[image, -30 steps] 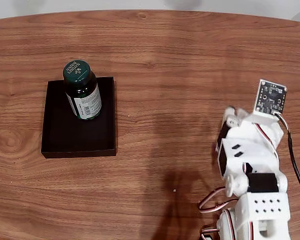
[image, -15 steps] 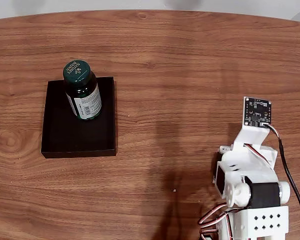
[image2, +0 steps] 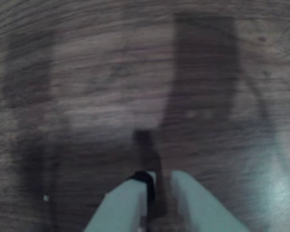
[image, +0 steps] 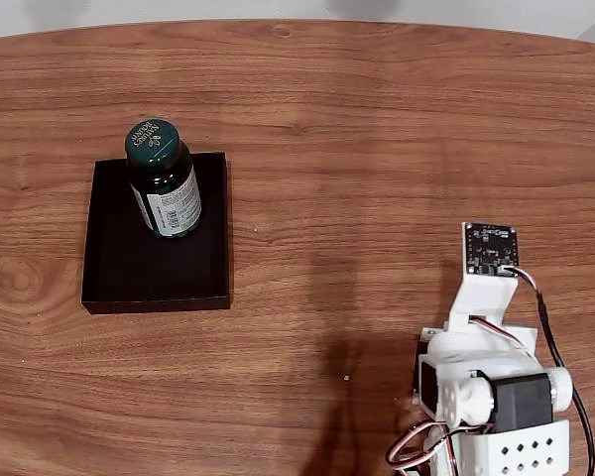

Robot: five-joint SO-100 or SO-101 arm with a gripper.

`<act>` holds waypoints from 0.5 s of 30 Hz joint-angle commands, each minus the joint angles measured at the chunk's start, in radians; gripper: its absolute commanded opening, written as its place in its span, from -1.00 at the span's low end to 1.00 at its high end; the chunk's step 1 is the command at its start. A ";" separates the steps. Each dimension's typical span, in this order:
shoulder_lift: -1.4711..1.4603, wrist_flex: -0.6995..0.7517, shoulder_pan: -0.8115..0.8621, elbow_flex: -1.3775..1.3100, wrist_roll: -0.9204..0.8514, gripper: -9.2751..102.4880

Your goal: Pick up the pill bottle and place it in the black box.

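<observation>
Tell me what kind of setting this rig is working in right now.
Probably a home or hobby tabletop setup, not a lab bench: a wood-grain table with a curved far edge, a white 3D-printed arm with exposed servo wires, and one pill bottle standing in a black box.

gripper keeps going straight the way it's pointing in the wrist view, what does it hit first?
Likely the bare wooden table. The gripper points down at plain wood grain, with nothing between; depth is blurry.

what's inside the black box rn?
The pill bottle stands upright inside the black box, in its far part in the fixed view. The rest of the floor looks bare. The patch under the bottle is covered.
</observation>
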 commanded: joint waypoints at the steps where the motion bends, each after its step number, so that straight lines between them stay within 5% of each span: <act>1: 0.012 0.015 0.002 -0.020 -0.078 -0.81; 15: 0.012 0.118 0.003 -0.020 -0.187 -0.80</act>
